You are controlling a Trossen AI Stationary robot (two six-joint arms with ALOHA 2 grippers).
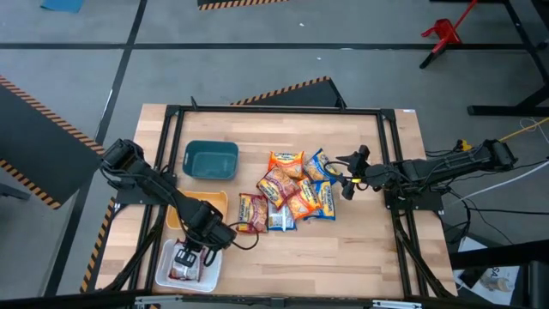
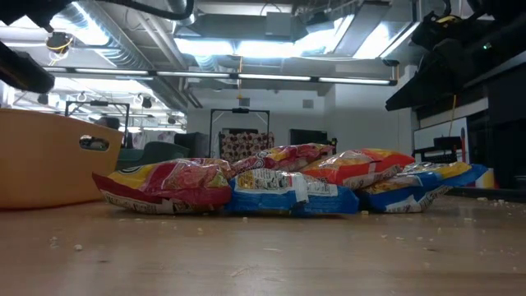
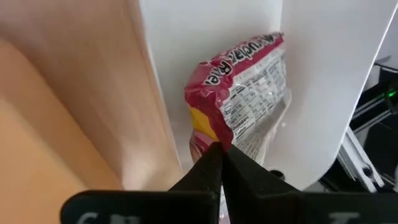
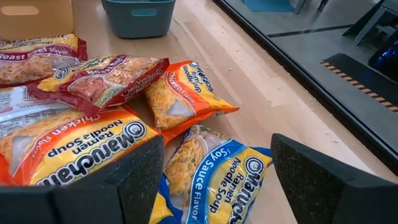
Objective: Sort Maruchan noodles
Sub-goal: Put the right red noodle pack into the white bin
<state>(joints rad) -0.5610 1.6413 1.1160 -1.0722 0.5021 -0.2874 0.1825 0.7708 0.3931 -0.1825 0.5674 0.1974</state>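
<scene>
Here, left gripper (image 1: pixel 187 256): closed just above a red packet (image 3: pixel 239 90) inside the white tray (image 1: pixel 163 268);
Right gripper (image 1: pixel 346 175): fingers spread, beside the pile (image 1: pixel 287 193)

The whole table (image 1: pixel 283 249) is seen from straight above in the high view. The noodle pile (image 2: pixel 288 185) is viewed level from the table surface in the low view, facing the room. A red-pink packet (image 3: pixel 239 93) is seen close by the left wrist camera; the pile's right side is seen close by the right wrist camera.
</scene>
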